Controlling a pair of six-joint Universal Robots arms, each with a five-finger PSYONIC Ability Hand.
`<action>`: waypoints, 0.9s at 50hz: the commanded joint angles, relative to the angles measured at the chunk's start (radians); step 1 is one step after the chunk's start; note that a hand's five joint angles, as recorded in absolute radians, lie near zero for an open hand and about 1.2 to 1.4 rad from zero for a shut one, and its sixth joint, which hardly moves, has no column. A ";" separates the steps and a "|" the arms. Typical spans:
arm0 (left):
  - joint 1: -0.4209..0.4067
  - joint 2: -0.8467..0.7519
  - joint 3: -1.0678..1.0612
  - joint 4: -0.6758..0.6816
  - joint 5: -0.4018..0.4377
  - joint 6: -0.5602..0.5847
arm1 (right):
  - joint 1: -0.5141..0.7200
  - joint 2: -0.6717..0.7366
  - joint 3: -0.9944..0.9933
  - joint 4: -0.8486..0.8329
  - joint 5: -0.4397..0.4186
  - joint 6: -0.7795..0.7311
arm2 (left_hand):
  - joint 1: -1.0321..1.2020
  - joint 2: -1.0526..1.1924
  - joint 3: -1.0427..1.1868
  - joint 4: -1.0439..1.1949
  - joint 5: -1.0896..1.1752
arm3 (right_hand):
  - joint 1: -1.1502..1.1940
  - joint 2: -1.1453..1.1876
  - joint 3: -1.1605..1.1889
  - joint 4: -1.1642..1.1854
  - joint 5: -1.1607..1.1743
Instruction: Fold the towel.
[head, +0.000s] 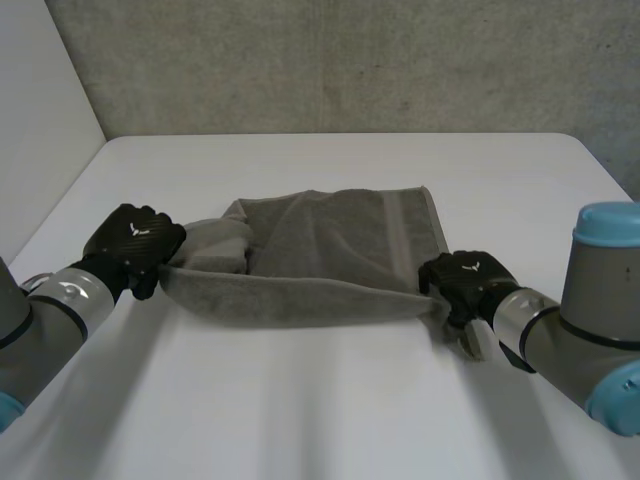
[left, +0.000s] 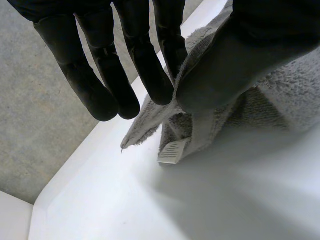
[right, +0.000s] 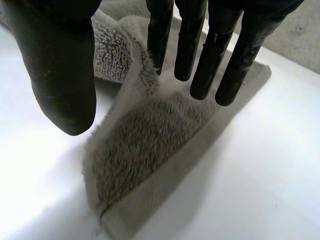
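A grey towel (head: 330, 240) lies in the middle of the white table (head: 320, 410), with its near edge raised in a band between my two hands. My left hand (head: 135, 243) is at the towel's near left corner. In the left wrist view the thumb (left: 235, 60) pinches the towel (left: 285, 95) against a straight finger, and a white label (left: 172, 151) hangs below. My right hand (head: 465, 278) is at the near right corner. There its thumb (right: 60, 65) stands apart from the straight fingers (right: 200, 50), and the towel corner (right: 145, 145) lies on the table under them.
A grey wall (head: 330, 60) rises behind the table's far edge. A pale panel (head: 40, 110) stands at the far left. Bare tabletop lies in front of the towel, between my two arms.
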 joint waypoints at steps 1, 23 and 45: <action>0.001 0.028 -0.020 -0.030 0.000 -0.030 | -0.046 -0.037 0.084 -0.072 0.006 0.012 | -0.021 -0.095 -0.138 -0.113 -0.248 | -0.031 -0.056 -0.047 -0.049 -0.013; 0.019 0.047 -0.036 -0.090 -0.060 -0.117 | -0.060 0.014 0.062 -0.098 0.004 0.247 | -0.021 -0.095 -0.138 -0.113 -0.248 | -0.060 -0.086 -0.076 -0.078 -0.042; 0.042 0.220 0.018 -0.082 -0.066 -0.194 | -0.077 -0.263 -0.056 -0.078 -0.004 0.220 | -0.021 -0.095 -0.138 -0.113 -0.248 | 0.828 0.803 0.812 0.810 0.846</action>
